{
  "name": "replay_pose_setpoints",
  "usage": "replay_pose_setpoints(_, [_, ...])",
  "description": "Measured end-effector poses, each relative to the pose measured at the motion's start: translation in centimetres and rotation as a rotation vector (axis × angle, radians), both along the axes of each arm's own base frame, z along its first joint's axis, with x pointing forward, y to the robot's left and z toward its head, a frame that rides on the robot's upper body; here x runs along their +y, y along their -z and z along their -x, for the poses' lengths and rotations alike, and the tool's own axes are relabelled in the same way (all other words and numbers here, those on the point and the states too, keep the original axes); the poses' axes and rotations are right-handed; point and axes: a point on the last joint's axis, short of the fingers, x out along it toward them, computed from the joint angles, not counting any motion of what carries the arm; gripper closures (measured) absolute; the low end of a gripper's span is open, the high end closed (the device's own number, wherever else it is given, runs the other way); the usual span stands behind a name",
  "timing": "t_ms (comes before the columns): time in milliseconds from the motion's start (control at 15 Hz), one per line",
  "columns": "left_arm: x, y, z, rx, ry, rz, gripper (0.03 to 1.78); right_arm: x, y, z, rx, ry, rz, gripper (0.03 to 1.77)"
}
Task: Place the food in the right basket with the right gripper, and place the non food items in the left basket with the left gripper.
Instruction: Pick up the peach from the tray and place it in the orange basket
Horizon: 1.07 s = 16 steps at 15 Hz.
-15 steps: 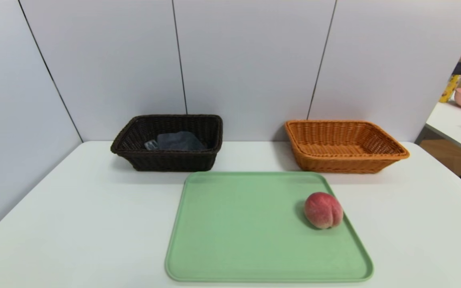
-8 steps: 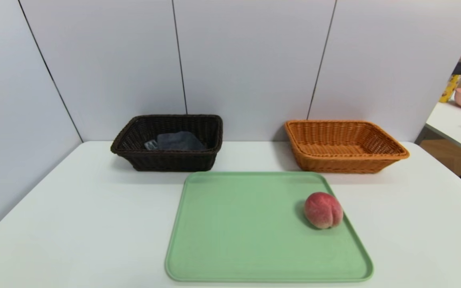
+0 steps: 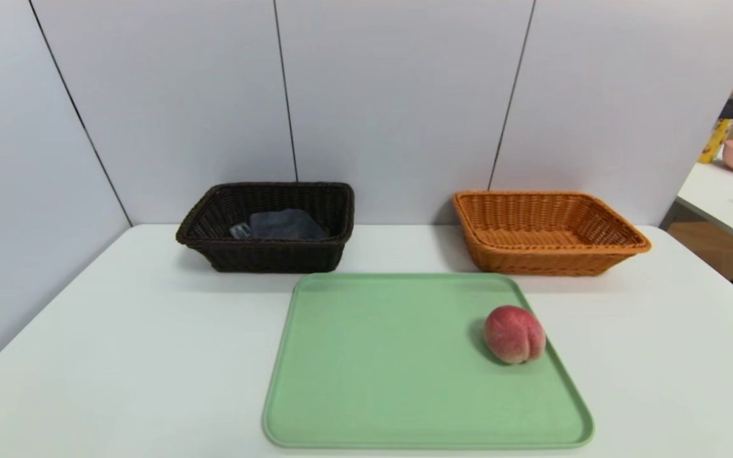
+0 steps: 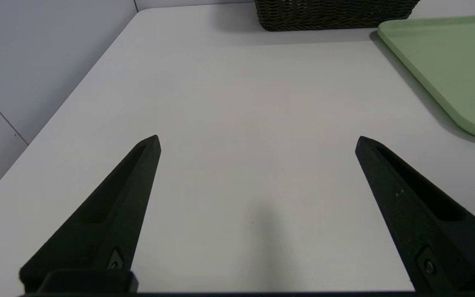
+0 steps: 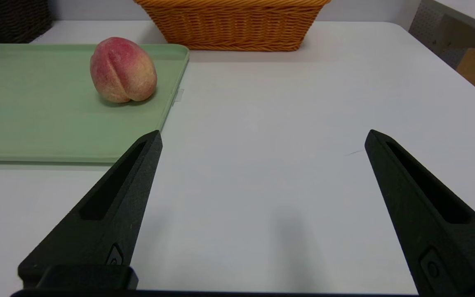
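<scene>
The pink-red peach (image 3: 514, 334) (image 5: 123, 69) rests near the right edge of the green tray (image 3: 392, 381). Behind the tray stand the dark brown left basket (image 3: 269, 254), holding a dark folded cloth (image 3: 284, 224), and the orange-tan right basket (image 3: 544, 257) (image 5: 231, 22), which has nothing in it. Neither arm shows in the head view. My right gripper (image 5: 262, 138) hovers open over bare table, near the tray's right front corner and short of the peach. My left gripper (image 4: 257, 140) is open and empty above the table left of the tray (image 4: 452, 70).
The white table (image 3: 118, 356) is walled by grey panels at the back and left. Its right edge drops off towards a second table (image 3: 723, 191) with a pink bowl. The dark basket's base (image 4: 332, 16) lies ahead of the left gripper.
</scene>
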Motion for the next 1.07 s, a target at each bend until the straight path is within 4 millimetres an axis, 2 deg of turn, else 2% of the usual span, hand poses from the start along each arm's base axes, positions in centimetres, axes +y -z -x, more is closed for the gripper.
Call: replay_pose_setpoints(1067, [0.00,0.00,0.00,0.000,0.000,0.000,0.12,0.02,0.04,0.08,0.024,-0.008,0.023,0.10])
